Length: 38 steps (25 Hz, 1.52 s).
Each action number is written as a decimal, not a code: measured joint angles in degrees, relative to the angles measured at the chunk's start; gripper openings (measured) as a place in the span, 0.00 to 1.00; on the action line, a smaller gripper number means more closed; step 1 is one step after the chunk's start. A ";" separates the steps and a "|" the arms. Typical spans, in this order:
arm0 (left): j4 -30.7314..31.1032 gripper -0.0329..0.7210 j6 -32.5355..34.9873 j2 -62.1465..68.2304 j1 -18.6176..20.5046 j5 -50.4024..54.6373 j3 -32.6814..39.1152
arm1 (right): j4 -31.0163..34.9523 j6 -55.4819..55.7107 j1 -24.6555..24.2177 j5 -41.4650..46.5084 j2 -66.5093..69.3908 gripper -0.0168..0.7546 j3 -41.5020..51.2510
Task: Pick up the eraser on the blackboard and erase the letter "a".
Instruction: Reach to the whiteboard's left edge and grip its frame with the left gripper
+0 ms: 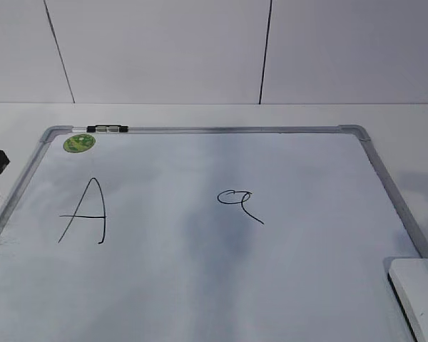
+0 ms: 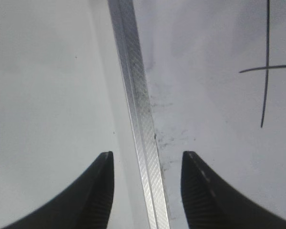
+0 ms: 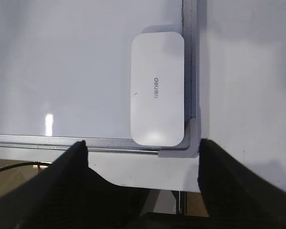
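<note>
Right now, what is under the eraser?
The eraser lies flat on the blackboard, tucked into its corner against the frame. Bare white board shows around it. Its underside and the patch of board beneath are covered. No jaws touch it.

White flat table (image 1: 200, 114) carries everything. Big white blackboard with silver-grey metal frame (image 1: 221, 130) lies flat on table, fills most of it. Bare table strip shows behind board, also on left and right sides. Board's grey plastic corner (image 3: 193, 138) sits close to table's front edge. Table edge visible in right wrist view.
</note>
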 joint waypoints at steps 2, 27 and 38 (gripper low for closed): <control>-0.63 0.50 0.11 1.51 0.68 -1.42 0.00 | 0.00 0.00 0.00 0.00 0.00 0.74 0.00; -2.54 0.49 0.53 13.87 3.31 -4.55 -7.10 | 0.00 0.00 0.00 0.00 0.00 0.74 0.00; -2.64 0.46 1.19 14.01 3.31 -6.11 -7.27 | 0.00 0.00 0.00 0.00 0.00 0.74 0.00</control>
